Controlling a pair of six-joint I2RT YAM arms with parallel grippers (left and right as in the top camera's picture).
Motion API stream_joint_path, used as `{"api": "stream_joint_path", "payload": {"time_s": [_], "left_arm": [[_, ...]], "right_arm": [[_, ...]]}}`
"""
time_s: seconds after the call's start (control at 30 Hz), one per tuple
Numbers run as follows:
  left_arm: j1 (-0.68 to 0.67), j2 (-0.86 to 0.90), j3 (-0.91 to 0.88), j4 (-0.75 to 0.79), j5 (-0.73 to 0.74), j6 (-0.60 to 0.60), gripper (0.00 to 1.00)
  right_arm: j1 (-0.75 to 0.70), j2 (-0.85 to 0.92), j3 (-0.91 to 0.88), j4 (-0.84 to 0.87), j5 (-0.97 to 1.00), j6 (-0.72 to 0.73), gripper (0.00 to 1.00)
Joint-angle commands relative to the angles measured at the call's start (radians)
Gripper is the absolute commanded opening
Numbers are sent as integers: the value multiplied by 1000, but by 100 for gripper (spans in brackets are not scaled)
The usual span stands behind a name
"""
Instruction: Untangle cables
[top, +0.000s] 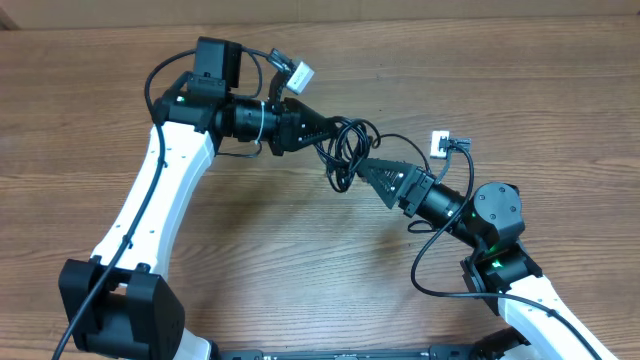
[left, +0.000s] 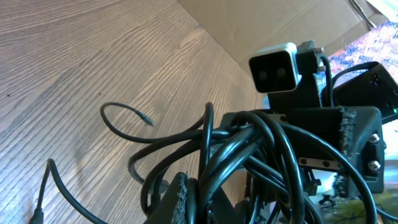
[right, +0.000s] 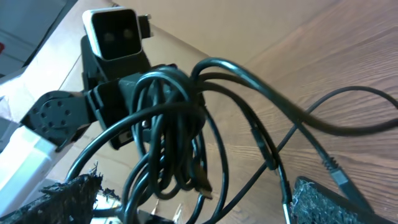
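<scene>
- Two grippers meet a little above the middle of the overhead view, and the cables (top: 347, 148) sit right between them.
- From the upper left comes the left gripper (top: 326, 134), clenched tight on the black bunch. It seems to hold the knot steady so the other arm can pull on it.
- From the lower right comes the right gripper (top: 364, 169), with its jaws spread wide. Some loops hang between its fingers (right: 329, 199), but nothing is pinched there yet.
- In the left wrist view, one loose end (left: 126, 105) curls over the wooden table (top: 300, 260) at the left of the frame, apart from the bunch.
- I think the knot is not undone yet, since the cords are wound over each other.
- No box, bowl or bin shows, so nothing is inside anything.
</scene>
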Motion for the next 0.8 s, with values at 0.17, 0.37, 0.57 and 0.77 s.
{"api": "stream_joint_path", "payload": {"time_s": [0.17, 0.37, 0.57, 0.77], "left_arm": [[-39, -41, 27, 5, 18, 34, 5], [-96, -41, 27, 4, -76, 37, 4], [-145, -41, 27, 12, -142, 37, 4], [-144, -41, 27, 13, -159, 33, 4]], "right_arm": [[4, -10, 18, -2, 32, -14, 84], [4, -10, 18, -2, 37, -14, 58], [4, -10, 18, -2, 37, -14, 43], [4, -10, 18, -2, 37, -14, 36]]}}
